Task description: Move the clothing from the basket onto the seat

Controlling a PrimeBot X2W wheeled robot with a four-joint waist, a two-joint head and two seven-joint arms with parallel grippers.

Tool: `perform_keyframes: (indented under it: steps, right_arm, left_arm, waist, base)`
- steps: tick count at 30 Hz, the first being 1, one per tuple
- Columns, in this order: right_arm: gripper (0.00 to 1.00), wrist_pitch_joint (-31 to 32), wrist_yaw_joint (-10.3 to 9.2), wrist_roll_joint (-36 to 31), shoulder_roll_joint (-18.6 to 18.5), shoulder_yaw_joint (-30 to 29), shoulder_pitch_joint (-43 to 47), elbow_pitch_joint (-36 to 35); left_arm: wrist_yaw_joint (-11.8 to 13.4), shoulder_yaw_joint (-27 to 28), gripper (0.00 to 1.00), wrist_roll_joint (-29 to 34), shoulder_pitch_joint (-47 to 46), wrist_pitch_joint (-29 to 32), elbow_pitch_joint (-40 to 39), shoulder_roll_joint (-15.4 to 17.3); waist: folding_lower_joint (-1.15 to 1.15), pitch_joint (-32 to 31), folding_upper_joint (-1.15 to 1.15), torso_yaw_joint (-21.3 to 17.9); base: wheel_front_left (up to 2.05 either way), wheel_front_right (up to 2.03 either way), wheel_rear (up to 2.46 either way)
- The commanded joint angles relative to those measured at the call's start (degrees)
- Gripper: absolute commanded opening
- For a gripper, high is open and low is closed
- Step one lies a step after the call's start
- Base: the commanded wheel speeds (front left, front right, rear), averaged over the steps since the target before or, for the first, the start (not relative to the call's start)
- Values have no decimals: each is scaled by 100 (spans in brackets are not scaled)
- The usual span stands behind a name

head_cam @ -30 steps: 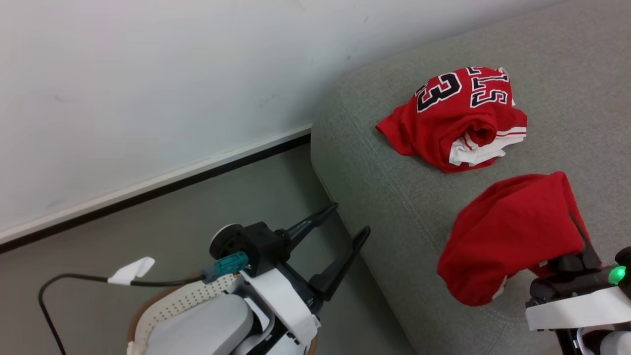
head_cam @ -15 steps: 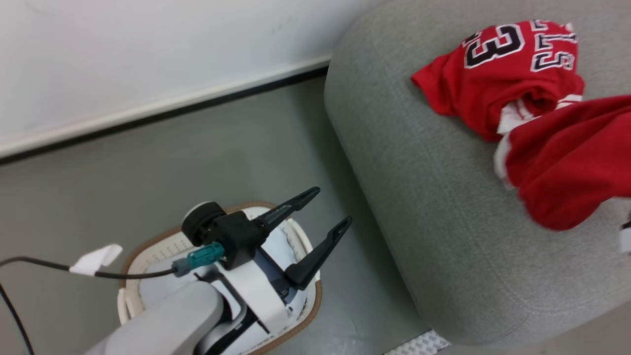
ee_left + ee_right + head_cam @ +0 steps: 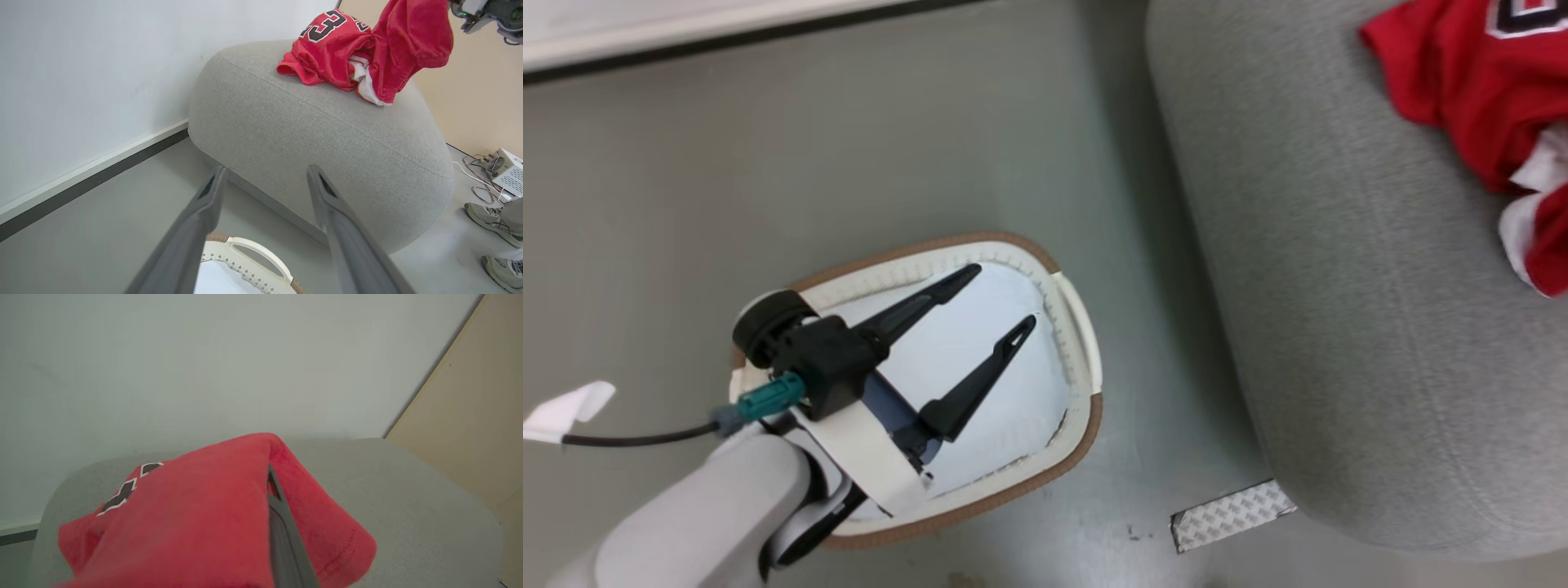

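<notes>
One red garment [image 3: 196, 522] is held clenched in the right fingers [image 3: 282, 539] over the seat [image 3: 327, 134], beside the jersey [image 3: 322, 45]; the left fingers [image 3: 980, 380] are spread, empty, above the basket [image 3: 1086, 343].

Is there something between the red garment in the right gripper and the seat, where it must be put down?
Nothing visible stands in the way. The red garment hangs from the right gripper over the seat, beside the jersey lying there; the seat is bare around them.
</notes>
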Motion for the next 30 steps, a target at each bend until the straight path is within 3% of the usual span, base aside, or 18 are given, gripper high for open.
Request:
perform_keyframes:
  steps: [1, 7, 13, 14, 17, 18, 25, 26, 30]
  right_arm:
    - [0, 40, -13, -93, -29, 31, -80, 88]
    - [0, 799, -13, -716, 29, 115, -216, 981]
    - [0, 1420, -13, -1107, 151, 131, -241, 1287]
    - [7, 1502, -13, -1144, 162, 171, -249, 1288]
    - [54, 1658, -13, -1160, 159, 252, -281, 1261]
    - [100, 1683, -13, -1169, 144, 300, -274, 1243]
    - [100, 2396, -13, -990, -52, 745, 100, 1075]
    - [100, 2960, -14, -636, -405, 1088, 466, 849]
    - [100, 3556, -13, -164, -892, 1424, 840, 639]
  left_arm:
    - [-20, 34, 100, 4, -79, -46, -32, 35]
    - [-33, 68, 100, -30, -75, -67, -60, 107]
    - [-47, 76, 100, -85, -38, -116, 45, 72]
    - [-47, 78, 100, -93, -42, -118, 59, 68]
    - [-38, 85, 100, -101, -28, -120, 97, 49]
    - [-36, 82, 100, -110, -14, -124, 115, 40]
    - [-6, 26, 100, -204, 153, -161, 378, -193]
    - [23, 6, 100, -314, 310, -201, 619, -426]
    - [64, 32, 100, -408, 495, -218, 906, -705]
  waist:
    - [-1, 163, 0, 142]
    - [-1, 285, 0, 230]
    - [-1, 248, 0, 254]
    - [-1, 238, 0, 252]
    - [-1, 169, 0, 219]
    - [-1, 129, 0, 204]
    - [-1, -518, 0, 95]
    - [-1, -1065, 0, 58]
    - [-1, -1644, 0, 66]
  base:
    - [0, 0, 0]
    - [0, 0, 0]
    - [0, 0, 0]
    - [0, 0, 0]
    - [0, 0, 0]
    - [0, 0, 0]
    - [0, 0, 0]
    - [0, 0, 0]
    - [0, 0, 0]
